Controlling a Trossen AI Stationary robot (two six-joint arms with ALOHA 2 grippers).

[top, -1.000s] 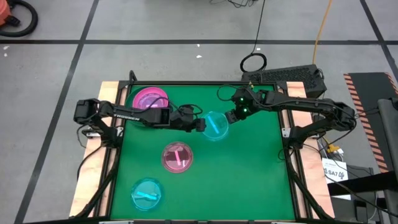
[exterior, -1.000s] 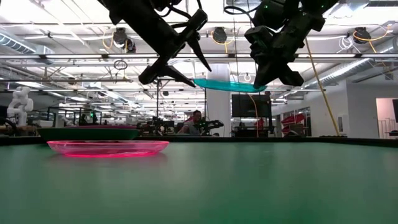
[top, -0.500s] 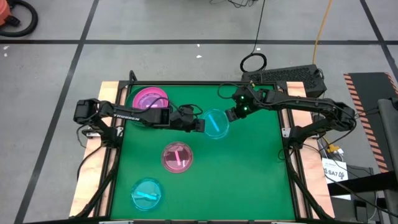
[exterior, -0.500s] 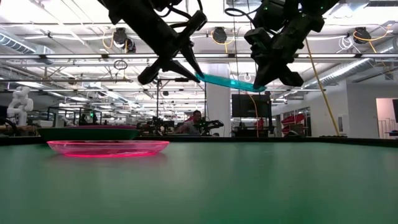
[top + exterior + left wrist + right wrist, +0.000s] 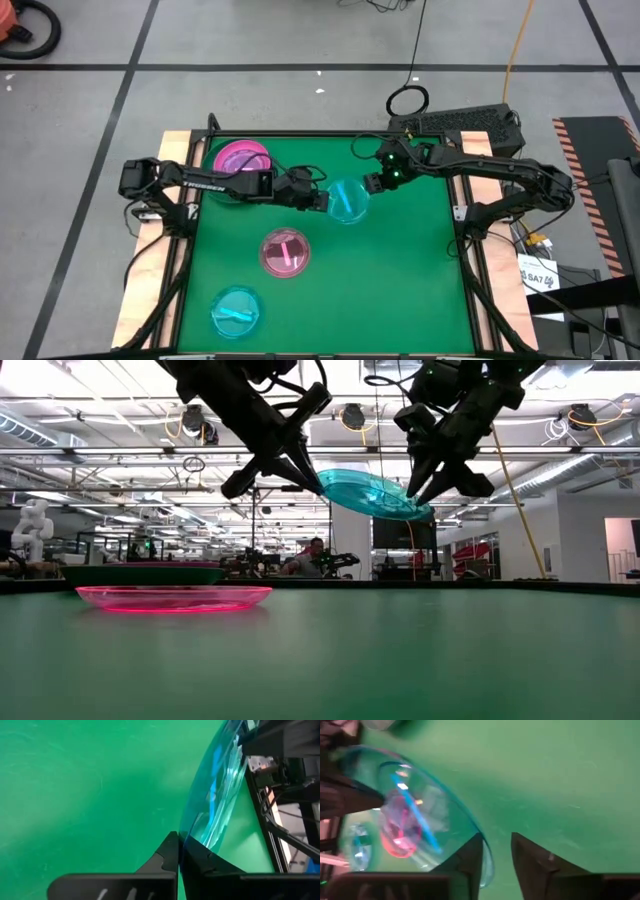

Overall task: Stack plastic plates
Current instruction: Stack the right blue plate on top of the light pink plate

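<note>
Cyan plate [image 5: 365, 494] clamped by left pincer [image 5: 308, 472] above green table [image 5: 400, 650]; right pincer [image 5: 428, 470] apart.

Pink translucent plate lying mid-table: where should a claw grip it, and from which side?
Probably take the pink plate at its rim, one finger over the lip, one under, coming down on the edge facing the left claw, which is nearer. It lies flat and shallow, so only the thin lip offers a hold.

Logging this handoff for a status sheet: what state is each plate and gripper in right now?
Cyan plate in the air: lifted, tilted, pinched at one edge.
Left gripper: shut on that plate's rim.
Right gripper: open at its opposite rim.
Pink plate: flat on table.
Front cyan plate: flat on table.
Magenta stack: resting at back.
</note>
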